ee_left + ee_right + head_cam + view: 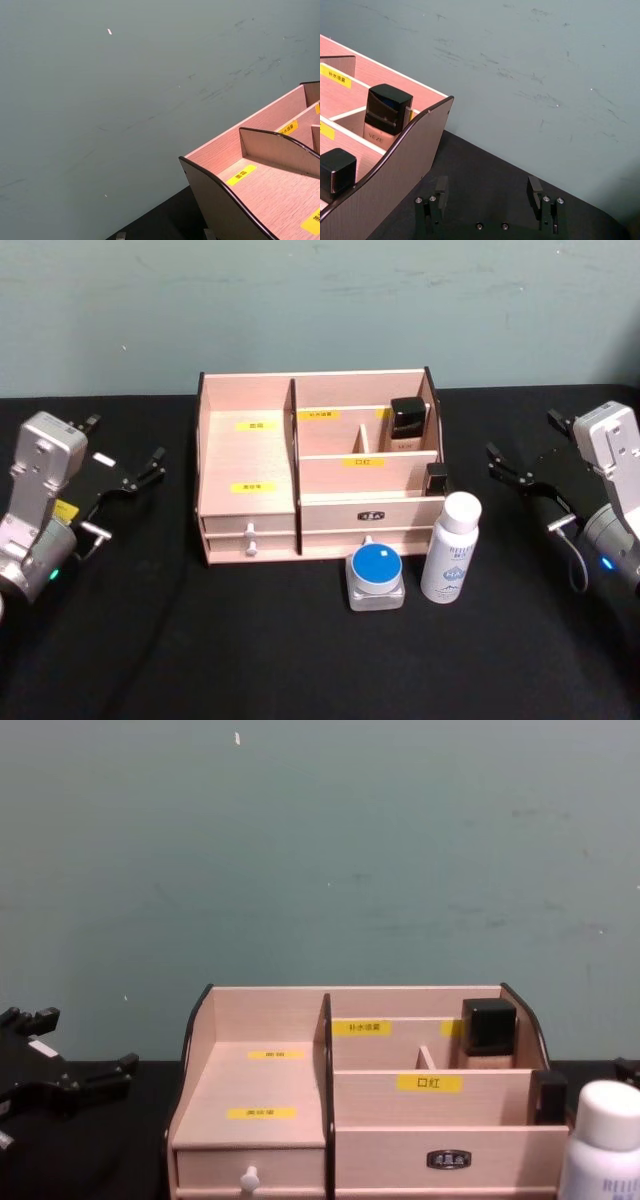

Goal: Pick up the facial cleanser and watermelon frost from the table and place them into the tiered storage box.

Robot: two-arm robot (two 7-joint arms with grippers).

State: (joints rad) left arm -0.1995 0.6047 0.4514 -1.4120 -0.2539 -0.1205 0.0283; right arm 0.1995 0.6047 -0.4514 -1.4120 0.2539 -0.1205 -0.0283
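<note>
The facial cleanser (450,545), a white bottle with a white cap, stands on the black table in front of the right end of the tiered storage box (250,455); its top also rises at the chest view's lower right (600,1145). Beside it, to the left, sits the watermelon frost (376,577), a small clear jar with a blue lid. My left gripper (135,475) hovers open left of the box. My right gripper (515,472) hovers open right of the box, its fingers (535,192) spread with nothing between them.
Two black-capped bottles (408,423) (436,478) stand in the box's right compartments. The wide left shelf (260,1080) and the long rear compartment are bare. Two small drawers with knobs (250,537) face me. A grey-green wall rises behind the table.
</note>
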